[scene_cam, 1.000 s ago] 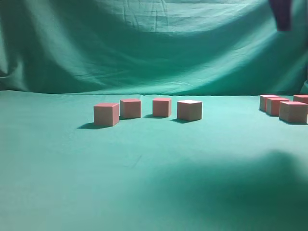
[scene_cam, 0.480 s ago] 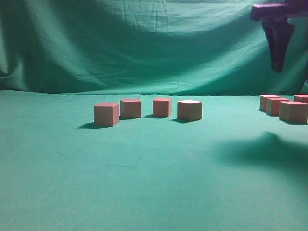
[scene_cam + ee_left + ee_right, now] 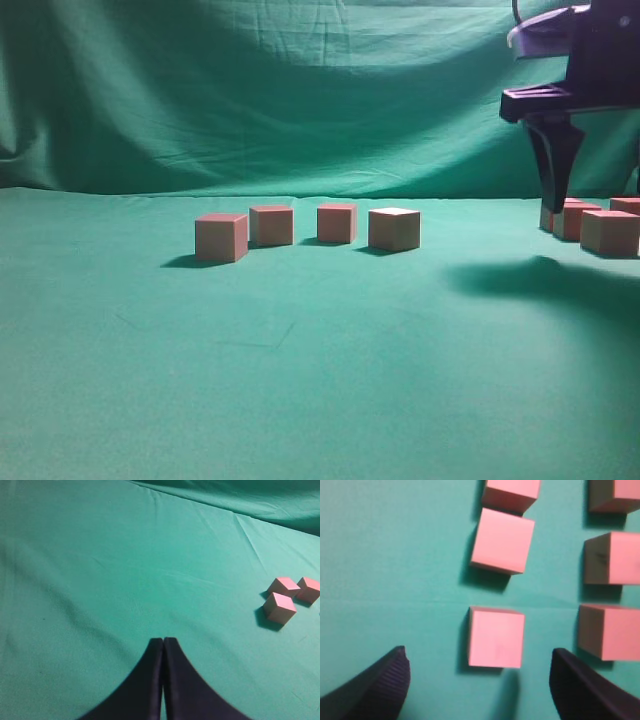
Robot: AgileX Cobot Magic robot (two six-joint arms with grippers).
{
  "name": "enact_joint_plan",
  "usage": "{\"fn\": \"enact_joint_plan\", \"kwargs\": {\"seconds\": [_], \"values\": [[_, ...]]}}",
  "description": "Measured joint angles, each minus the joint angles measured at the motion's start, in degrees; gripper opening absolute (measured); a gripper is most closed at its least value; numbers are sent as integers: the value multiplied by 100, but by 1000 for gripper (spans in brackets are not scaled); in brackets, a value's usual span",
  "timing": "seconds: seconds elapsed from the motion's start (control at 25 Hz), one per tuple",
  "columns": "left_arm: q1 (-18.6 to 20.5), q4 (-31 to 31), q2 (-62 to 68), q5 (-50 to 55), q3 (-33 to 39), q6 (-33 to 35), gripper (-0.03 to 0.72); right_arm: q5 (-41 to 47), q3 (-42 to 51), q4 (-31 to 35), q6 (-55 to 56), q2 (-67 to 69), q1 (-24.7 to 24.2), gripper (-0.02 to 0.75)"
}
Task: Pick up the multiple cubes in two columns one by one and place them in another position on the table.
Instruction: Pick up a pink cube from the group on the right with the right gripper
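Several pinkish-tan cubes stand on the green table [image 3: 320, 350]. One group stands in a row near the middle, its nearest cube [image 3: 221, 237] at the left. Another group sits at the far right [image 3: 608, 231]. In the right wrist view these lie in two columns, and the nearest cube of the left column [image 3: 496, 637] lies just ahead of my open, empty right gripper [image 3: 477, 680]. In the exterior view that gripper [image 3: 556, 190] hangs above the right group. My left gripper [image 3: 163, 641] is shut and empty over bare cloth; three cubes [image 3: 280, 607] show at its right.
A draped green cloth backdrop [image 3: 300, 90] rises behind the table. The right arm casts a dark shadow [image 3: 540, 280] on the cloth in front of the right group.
My right gripper has come down from the top right corner toward the right group of cubes. The cubes have not moved.
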Motion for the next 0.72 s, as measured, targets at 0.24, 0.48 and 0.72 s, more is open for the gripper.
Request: {"fn": "enact_joint_plan", "kwargs": {"seconds": [0.24,0.48,0.72], "values": [[0,0,0,0,0,0,0,-285,0,-154,194,283,0,577],[0,0,0,0,0,0,0,-381,0,-176,215,476,0,401],[0,0,0,0,0,0,0,-404,0,-222,252,526,0,282]]}}
